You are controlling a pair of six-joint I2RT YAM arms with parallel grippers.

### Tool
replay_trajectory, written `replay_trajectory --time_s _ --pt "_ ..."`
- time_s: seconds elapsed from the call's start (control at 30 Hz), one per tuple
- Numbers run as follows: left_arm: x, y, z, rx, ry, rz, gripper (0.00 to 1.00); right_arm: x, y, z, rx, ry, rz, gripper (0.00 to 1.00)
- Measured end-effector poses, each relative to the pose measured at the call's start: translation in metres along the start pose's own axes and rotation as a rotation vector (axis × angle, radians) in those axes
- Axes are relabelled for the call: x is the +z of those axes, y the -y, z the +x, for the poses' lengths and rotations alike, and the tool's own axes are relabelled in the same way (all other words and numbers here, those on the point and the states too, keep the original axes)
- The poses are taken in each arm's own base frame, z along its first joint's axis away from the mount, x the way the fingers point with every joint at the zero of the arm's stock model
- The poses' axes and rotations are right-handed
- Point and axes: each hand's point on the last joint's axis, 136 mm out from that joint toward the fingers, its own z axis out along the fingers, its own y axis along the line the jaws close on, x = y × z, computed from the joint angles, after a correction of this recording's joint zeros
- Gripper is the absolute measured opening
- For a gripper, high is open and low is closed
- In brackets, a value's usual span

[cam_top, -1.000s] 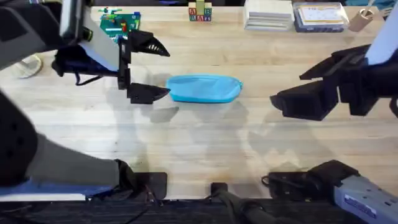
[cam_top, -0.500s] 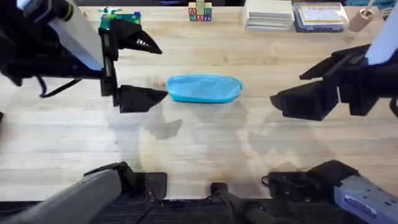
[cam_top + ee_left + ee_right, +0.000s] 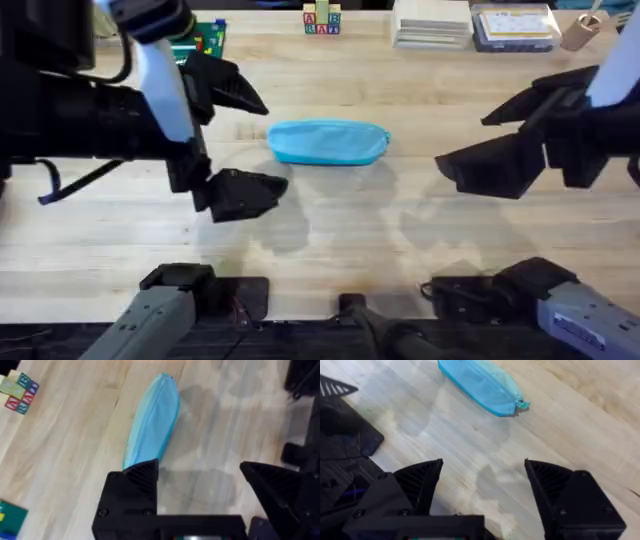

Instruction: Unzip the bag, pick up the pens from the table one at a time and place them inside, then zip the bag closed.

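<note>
While the bag [image 3: 328,142] lies flat on the table [image 3: 330,230], slightly past centre, neither arm touches it. It's a light blue pouch, long axis running left-right in the overhead view. In the right wrist view [image 3: 480,386] a small teal tab sticks out at one end, probably the zipper pull, but it's too small to be sure. From these views I can't tell whether the zipper is open or closed; the pouch looks flat and sealed along its visible edge.

Left gripper [image 3: 238,140]: hanging over the table just left of the bag, fingers spread wide, nothing between them. One finger sits farther back near the green block item [image 3: 205,38], the other nearer the front edge. In the left wrist view the left gripper [image 3: 210,480] frames bare wood, with the bag [image 3: 152,420] just beyond the fingertips.

Right gripper [image 3: 490,140]: well to the right of the bag, also spread wide and empty. In the right wrist view [image 3: 484,477] the gap between its fingers shows bare table, bag well apart from it.

At the back edge of the table: alphabet blocks [image 3: 321,19], a stack of white boxes [image 3: 432,24], a clear lidded container [image 3: 514,26].
</note>
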Motion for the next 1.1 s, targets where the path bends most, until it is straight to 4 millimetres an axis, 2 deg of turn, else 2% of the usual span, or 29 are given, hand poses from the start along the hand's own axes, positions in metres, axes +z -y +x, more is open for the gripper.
replay_trajectory --time_s 0.1,0.27,0.5,0.63,0.83,1.1 --pt "0.007 0.006 -0.003 -0.035 -0.002 0.025 0.997 0.0 0.0 0.0 0.0 0.0 0.0 0.997" --pt "0.035 0.013 0.005 -0.109 -0.007 0.076 0.997 0.001 0.0 0.001 -0.011 -0.002 0.0 0.997" --pt "0.064 0.015 0.009 -0.202 -0.003 0.087 0.998 0.018 0.002 0.024 -0.009 -0.019 -0.003 0.997" --pt "0.067 0.006 0.007 -0.287 -0.002 0.044 0.998 0.024 0.003 0.026 -0.001 0.064 0.009 0.996" --pt "0.068 -0.001 0.012 -0.35 -0.026 0.001 0.995 0.033 0.001 0.049 0.033 0.076 0.005 0.996" --pt "0.068 -0.003 0.014 -0.37 -0.036 -0.013 0.996 0.035 -0.005 0.05 0.046 0.074 -0.035 0.997"
